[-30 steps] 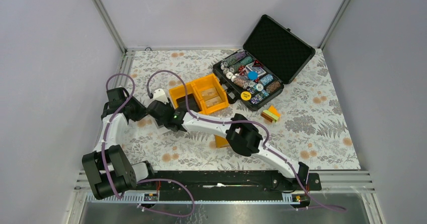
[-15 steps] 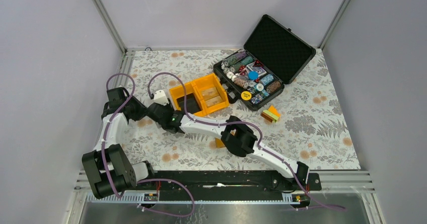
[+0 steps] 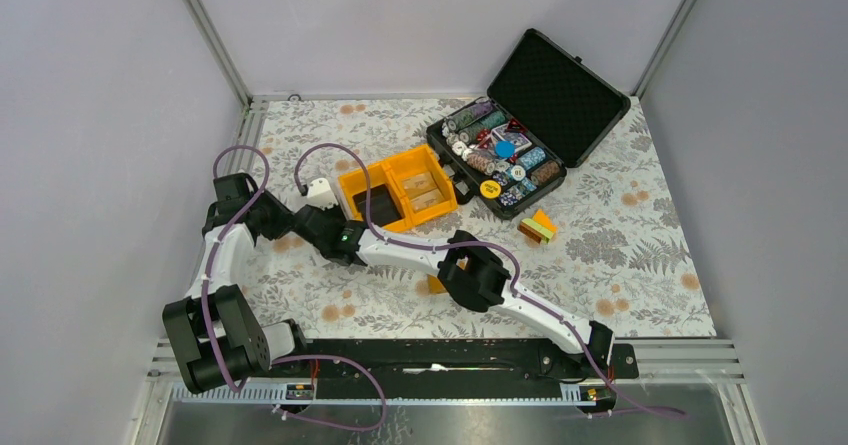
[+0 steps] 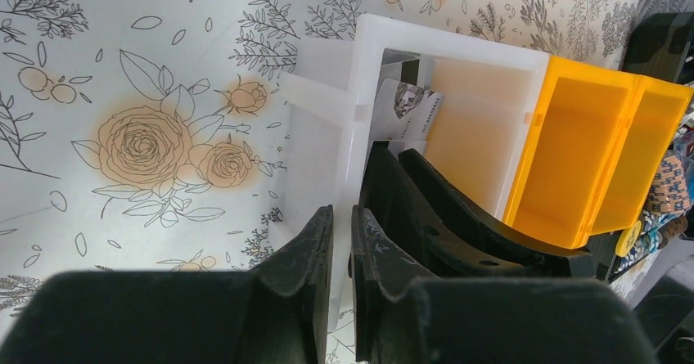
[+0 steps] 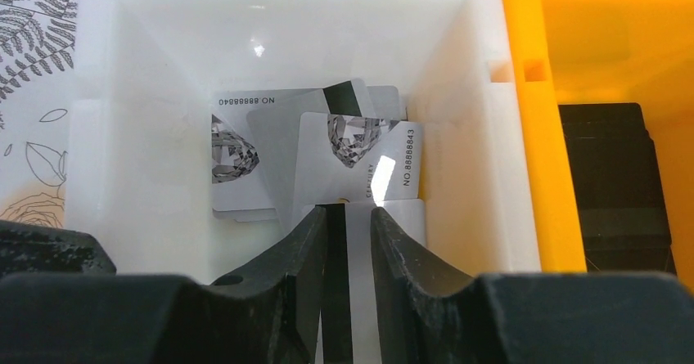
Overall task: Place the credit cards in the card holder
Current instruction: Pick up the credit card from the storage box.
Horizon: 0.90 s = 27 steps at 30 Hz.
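Hovering in white bin [image 5: 458, 94] beside orange bin [image 5: 524, 135], your right gripper [image 5: 349, 217] held jaws narrowly apart over striped card [image 5: 335, 298]; no grip confirmed. Credit cards [image 5: 270, 159] lay overlapped there: likely thin, stiff, light, slick; best pinched across long edges. Striped card's long axis ran along jaw gap; lettered one lay crosswise. Left gripper [image 4: 341, 225] pinched bin's wall.

Bright, even overhead light casts soft shadows; the white bin [image 5: 270, 37] glares, and close foregrounds blur.
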{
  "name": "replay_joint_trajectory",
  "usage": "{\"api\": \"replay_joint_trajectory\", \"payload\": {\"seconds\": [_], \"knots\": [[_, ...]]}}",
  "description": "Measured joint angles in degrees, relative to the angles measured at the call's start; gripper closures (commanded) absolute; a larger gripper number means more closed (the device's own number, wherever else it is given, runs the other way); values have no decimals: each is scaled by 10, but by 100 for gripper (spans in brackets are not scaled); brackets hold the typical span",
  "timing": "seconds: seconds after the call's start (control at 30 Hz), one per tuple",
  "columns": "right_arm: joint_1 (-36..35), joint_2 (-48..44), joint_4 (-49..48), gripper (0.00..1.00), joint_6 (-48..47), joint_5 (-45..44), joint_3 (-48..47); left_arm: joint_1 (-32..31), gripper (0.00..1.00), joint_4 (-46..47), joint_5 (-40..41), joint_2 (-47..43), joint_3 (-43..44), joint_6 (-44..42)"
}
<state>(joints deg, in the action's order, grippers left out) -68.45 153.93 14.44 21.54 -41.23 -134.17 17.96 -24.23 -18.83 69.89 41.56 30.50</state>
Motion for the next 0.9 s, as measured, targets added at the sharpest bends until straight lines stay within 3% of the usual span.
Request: {"api": "replay_joint_trajectory", "payload": {"seconds": [0.23, 0.9], "knots": [[0, -1, 3, 48, -6, 11, 1, -1, 100, 0, -2, 0, 0, 1], [2, 11, 0, 34, -7, 40, -18, -1, 100, 0, -3, 0, 0, 2]]}}
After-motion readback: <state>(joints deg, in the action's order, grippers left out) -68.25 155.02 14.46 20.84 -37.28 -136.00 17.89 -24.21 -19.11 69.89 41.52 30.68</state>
